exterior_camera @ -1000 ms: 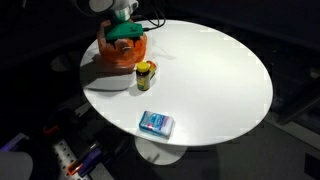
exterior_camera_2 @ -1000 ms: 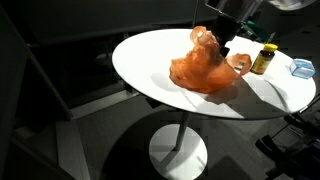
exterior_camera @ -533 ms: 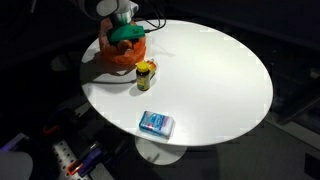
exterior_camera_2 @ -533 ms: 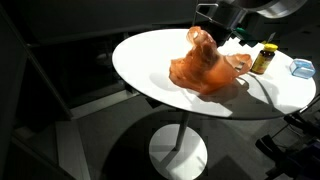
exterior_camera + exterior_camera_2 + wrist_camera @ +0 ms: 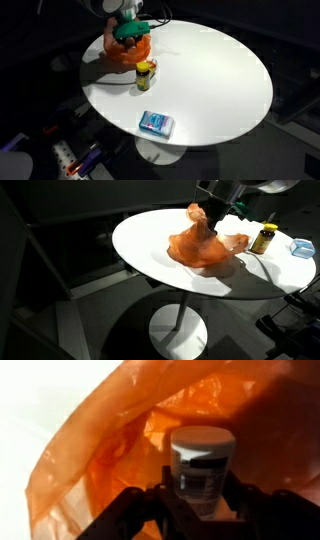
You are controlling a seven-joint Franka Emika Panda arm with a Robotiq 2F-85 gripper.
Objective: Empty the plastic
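The orange plastic bag (image 5: 125,52) (image 5: 205,248) (image 5: 105,455) lies near the edge of the white surface (image 5: 210,80), its top drawn up into a peak right at the hand (image 5: 212,208) (image 5: 198,488). In the wrist view the fingers (image 5: 140,512) stand apart on either side of a white-capped jar (image 5: 203,455) inside the bag. Most likely they grip it.

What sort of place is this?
Probably a lab or studio: a round white pedestal table stands in dark surroundings, with what looks like a perforated metal rail beside the table.
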